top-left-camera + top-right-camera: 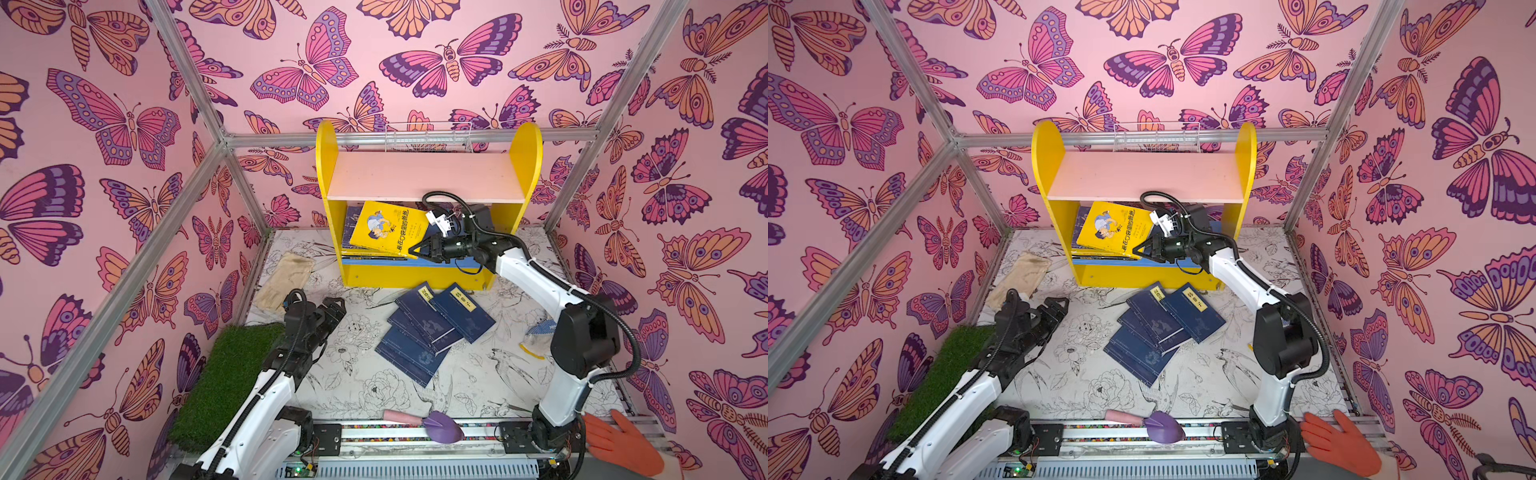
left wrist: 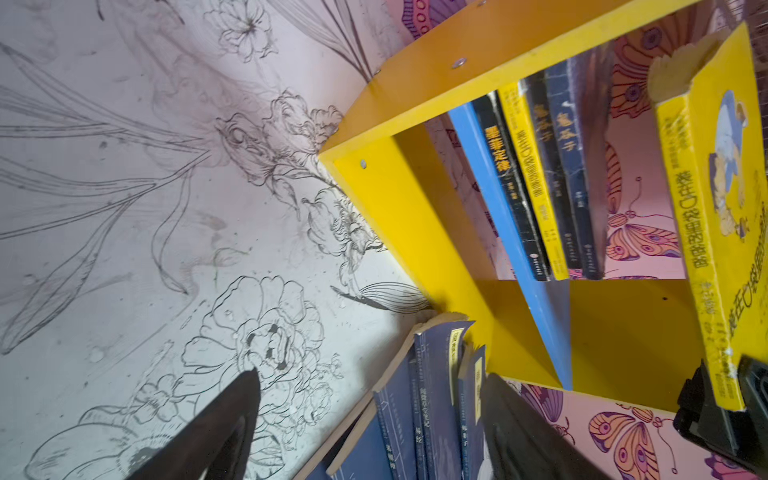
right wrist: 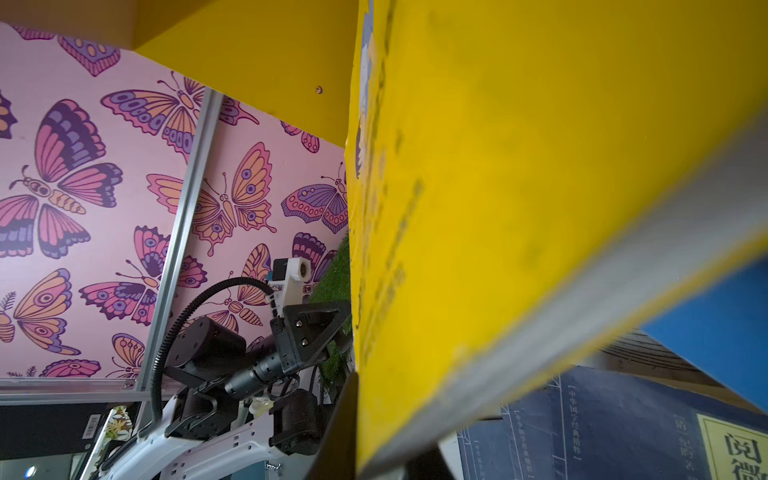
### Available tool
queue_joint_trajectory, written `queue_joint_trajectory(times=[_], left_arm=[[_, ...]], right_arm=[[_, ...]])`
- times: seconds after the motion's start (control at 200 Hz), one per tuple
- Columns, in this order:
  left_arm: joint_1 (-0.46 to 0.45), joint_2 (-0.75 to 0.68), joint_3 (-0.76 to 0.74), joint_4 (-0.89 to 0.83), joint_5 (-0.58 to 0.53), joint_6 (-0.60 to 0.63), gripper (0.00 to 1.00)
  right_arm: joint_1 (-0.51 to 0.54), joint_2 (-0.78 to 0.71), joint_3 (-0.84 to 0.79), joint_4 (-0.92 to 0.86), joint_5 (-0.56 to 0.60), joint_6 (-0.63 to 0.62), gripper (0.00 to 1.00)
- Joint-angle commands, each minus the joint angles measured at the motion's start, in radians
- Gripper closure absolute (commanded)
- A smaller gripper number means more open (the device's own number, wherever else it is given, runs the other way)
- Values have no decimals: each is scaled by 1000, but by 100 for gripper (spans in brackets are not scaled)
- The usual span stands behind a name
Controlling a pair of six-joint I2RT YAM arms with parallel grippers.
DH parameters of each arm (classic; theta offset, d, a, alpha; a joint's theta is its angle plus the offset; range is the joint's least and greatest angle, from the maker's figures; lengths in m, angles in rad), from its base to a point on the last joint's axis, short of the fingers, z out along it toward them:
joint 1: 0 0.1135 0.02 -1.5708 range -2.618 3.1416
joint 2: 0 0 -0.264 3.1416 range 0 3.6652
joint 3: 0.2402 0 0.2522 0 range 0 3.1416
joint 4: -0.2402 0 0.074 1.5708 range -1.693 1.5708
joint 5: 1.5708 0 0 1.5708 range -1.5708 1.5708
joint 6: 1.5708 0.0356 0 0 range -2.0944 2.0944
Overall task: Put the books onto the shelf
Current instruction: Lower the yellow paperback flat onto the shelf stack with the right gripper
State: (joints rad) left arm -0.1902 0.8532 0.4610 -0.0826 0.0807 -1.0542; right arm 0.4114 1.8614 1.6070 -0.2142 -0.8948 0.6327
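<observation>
I pinch a yellow cartoon-cover paperback (image 1: 386,226) in the right gripper (image 1: 415,250) at the yellow wooden shelf (image 1: 415,276); left gripper (image 1: 328,328) spread, navy paperbacks (image 1: 428,328) await on the bench (image 1: 353,386).

Right claw (image 1: 1139,252) on tilted yellow book (image 1: 1113,226)

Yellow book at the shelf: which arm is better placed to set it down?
Right. The right gripper is shut on the yellow book inside the shelf; the left gripper is open, near the grass mat.
</observation>
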Motion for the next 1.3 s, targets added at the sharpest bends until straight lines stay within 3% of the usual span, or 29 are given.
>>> queue_joint_trajectory(times=[0.0, 0.431, 0.601, 0.771, 1.052, 1.297], left_arm=[[5, 3, 7, -57, -11, 26, 15], [4, 28, 6, -60, 11, 19, 15], [3, 30, 5, -60, 14, 19, 15], [4, 33, 6, -60, 23, 9, 15], [4, 33, -5, -56, 28, 6, 16], [4, 39, -6, -54, 37, 10, 16]], right_arm=[[-11, 30, 100, 4, -34, -49, 100], [-11, 216, 347, -116, -95, -69, 99], [-12, 270, 439, -159, -7, -53, 63], [-12, 241, 442, -200, 131, -70, 43], [-2, 133, 301, -149, 379, -75, 38], [4, 65, 186, -34, 394, -86, 39]])
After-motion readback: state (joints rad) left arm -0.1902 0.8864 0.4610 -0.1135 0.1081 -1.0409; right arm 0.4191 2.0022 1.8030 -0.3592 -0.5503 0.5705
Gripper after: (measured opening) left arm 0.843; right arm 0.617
